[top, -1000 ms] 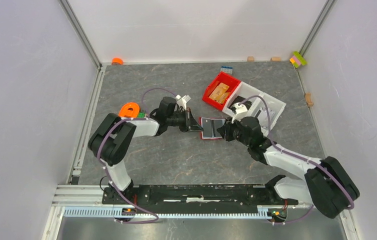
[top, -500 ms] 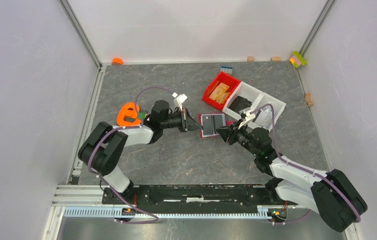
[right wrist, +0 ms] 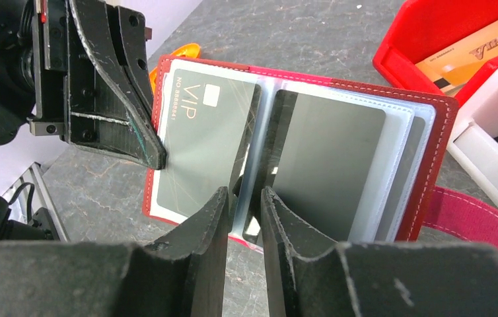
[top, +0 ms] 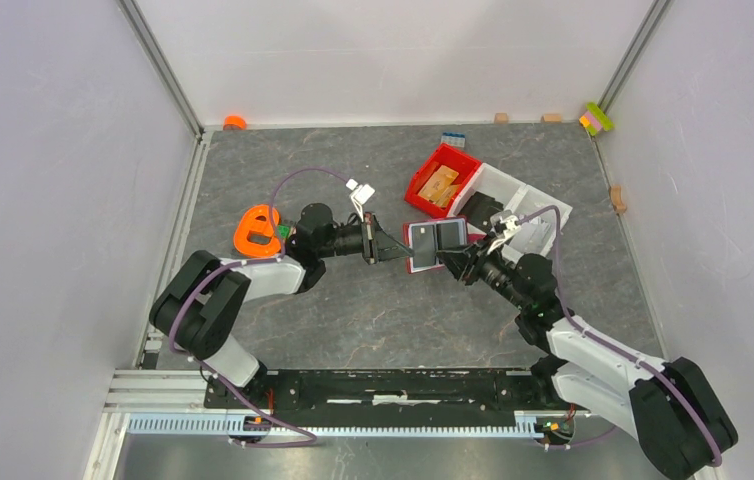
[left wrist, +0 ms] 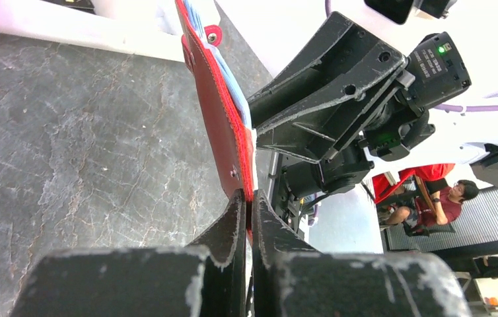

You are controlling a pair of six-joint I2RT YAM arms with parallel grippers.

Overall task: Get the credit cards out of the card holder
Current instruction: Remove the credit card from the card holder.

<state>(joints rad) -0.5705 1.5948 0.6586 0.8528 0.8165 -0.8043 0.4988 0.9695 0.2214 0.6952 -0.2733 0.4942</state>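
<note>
Two end effectors meet mid-frame: left end effector, clamped on the card holder, has lifted it off the table, right end effector noses in, jaws slightly parted astride a sleeve, credit cards still pocketed.

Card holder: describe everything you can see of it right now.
The card holder is a dark red stitched wallet, open like a book, with clear sleeves holding a grey VIP card and a darker card. A snap strap hangs off one side. The left end effector pinches its edge; the right end effector straddles sleeves at the fold.
</note>
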